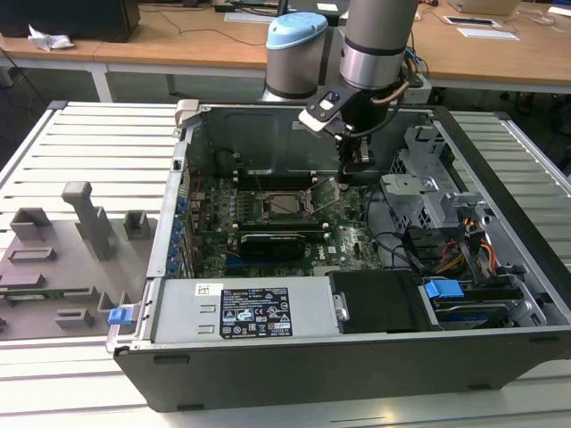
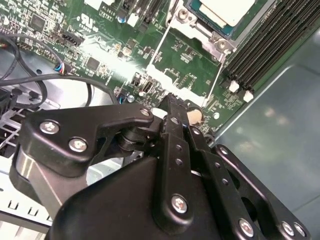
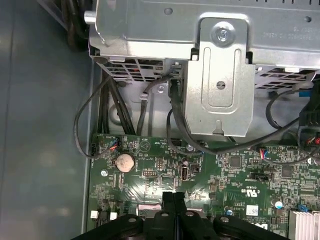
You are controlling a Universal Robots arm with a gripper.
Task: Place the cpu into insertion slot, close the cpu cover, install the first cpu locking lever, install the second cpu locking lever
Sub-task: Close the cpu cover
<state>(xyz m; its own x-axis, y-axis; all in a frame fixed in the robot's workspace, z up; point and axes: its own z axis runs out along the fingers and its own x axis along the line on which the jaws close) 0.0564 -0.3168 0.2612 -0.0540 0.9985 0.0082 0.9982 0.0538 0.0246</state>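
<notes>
- So, status on the socket job?
- Step one looks done. The cpu (image 2: 226, 9) sits flat in the insertion slot (image 2: 218, 39), pale top up. The rest is open. The cpu cover (image 2: 172, 82) is not yet closed, and I can't see either locking lever latched.
- Where's that relative to the arm?
- The gripper (image 2: 171, 102) hangs over the motherboard (image 2: 100, 30) beside the socket. The cover is right ahead of the fingertips, and the slot and chip are just beyond it. In the exterior view the gripper (image 1: 357, 166) is above the board, with the insertion slot (image 1: 282, 203) lower and off to its side.
- Fingers?
- Together, with nothing between them as far as I can see. The first wrist view shows the gripper (image 3: 173, 199) the same way. The tip is near the cover's free edge. Whether it touches, I can't tell.
- Cover orientation?
- It's swung open away from the slot, hinged on the slot side nearest the gripper. The free edge points toward the gripper. Its long axis runs hinge to free edge, along the line from chip to fingertips. Green board shows through the central opening. I can't judge how steeply it tilts.
- Chip?
- Square, so it has no real long axis. Its edges run parallel to the slot rim and to the memory slots (image 2: 270, 45) beside it.
- Levers?
- Can't pick them out cleanly. My read is three of four steps left.
</notes>
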